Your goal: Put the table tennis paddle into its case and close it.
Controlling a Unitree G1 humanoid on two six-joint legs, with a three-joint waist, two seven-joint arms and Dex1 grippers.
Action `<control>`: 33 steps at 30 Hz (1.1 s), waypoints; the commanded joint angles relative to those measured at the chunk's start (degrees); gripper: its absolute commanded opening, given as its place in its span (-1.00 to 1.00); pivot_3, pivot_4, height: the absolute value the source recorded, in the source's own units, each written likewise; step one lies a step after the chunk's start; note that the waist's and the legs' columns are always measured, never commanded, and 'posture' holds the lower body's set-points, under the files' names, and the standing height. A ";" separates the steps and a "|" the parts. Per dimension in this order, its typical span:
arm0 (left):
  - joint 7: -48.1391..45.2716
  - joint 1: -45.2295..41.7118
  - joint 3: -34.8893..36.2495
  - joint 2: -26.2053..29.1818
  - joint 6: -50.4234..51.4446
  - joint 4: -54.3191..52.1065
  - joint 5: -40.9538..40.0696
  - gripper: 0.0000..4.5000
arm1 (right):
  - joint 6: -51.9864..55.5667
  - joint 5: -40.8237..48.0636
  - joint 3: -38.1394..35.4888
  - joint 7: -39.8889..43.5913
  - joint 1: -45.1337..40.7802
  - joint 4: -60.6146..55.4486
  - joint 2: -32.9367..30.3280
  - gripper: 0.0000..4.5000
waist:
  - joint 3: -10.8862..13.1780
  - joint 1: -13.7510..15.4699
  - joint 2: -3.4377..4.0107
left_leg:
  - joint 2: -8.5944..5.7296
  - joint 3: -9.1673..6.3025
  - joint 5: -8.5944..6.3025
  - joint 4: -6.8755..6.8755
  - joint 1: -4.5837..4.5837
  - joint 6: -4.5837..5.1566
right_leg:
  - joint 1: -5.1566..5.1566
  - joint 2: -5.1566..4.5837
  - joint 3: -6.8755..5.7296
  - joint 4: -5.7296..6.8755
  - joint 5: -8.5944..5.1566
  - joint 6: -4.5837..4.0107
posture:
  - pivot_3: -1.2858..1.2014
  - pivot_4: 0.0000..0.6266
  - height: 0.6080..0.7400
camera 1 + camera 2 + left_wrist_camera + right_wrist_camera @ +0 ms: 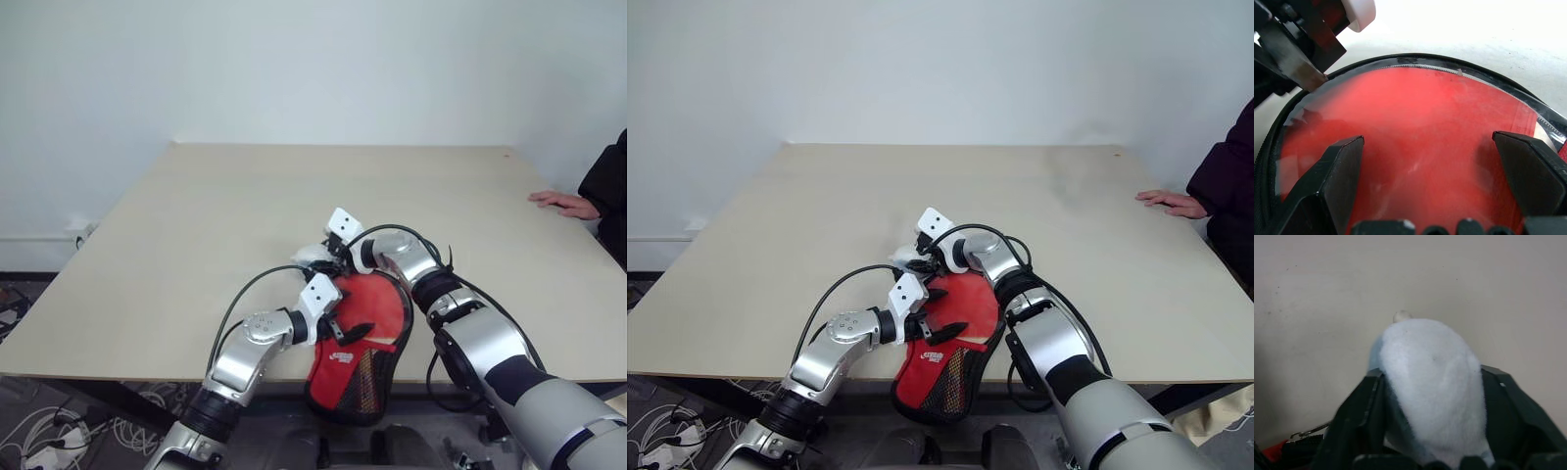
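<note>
The red case (351, 377) lies at the table's front edge, and its logo-and-mesh end hangs past the edge. In the left wrist view the table tennis paddle's glossy red face (1420, 112) sits inside the case's black zip rim (1415, 58). The paddle's handle is hidden. My left gripper (345, 313) hovers open just over that red face, one finger (1342, 171) on each side. My right gripper (330, 257) is at the case's far end, closed around a pale fuzzy lump (1432, 382). A small metal chain (1308, 433) runs from the lump toward the case.
The tan table (245, 215) stretches away bare behind the case. A person's hand (563, 203) rests on its right edge, with a dark sleeve beside it. Cables lie on the floor at the lower left (39, 441).
</note>
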 commanded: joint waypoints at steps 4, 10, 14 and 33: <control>0.34 -1.38 -0.63 -0.52 -0.33 0.87 1.49 1.00 | -0.33 -0.33 -1.02 -0.51 -2.05 -0.32 0.31 -0.58 | 0.00 0.00 0.00 | 0.00 0.00 0.00 0.00 0.00 0.00 | 0.00 0.01 0.00 0.00 0.04 -0.03 | 0.03 -1.00 0.84; 0.77 -1.79 -0.65 -0.33 -0.51 1.99 2.56 1.00 | -0.45 0.01 -1.84 -2.79 -2.85 0.16 0.56 -0.82 | 0.00 0.01 0.01 | 0.00 0.00 0.01 0.00 0.01 0.00 | 0.00 0.01 -0.01 0.00 0.07 -0.03 | 0.03 -1.00 0.84; 1.05 -2.16 -1.04 -0.23 -0.52 2.93 3.61 1.00 | -0.57 0.01 -2.29 -3.25 -3.44 0.54 0.67 -0.82 | 0.00 0.01 0.01 | 0.00 0.00 0.02 0.00 0.01 -0.02 | 0.00 0.01 -0.01 -0.01 0.08 -0.01 | 0.03 -1.00 0.84; 1.05 -1.35 -1.20 -0.44 1.31 3.33 3.62 1.00 | -1.63 -0.85 -3.24 -6.61 -5.45 1.74 0.72 -0.82 | 0.00 0.00 0.01 | 0.00 0.00 0.04 0.00 0.03 -0.04 | 0.00 0.00 0.00 -0.03 0.13 0.11 | 0.03 -1.00 0.84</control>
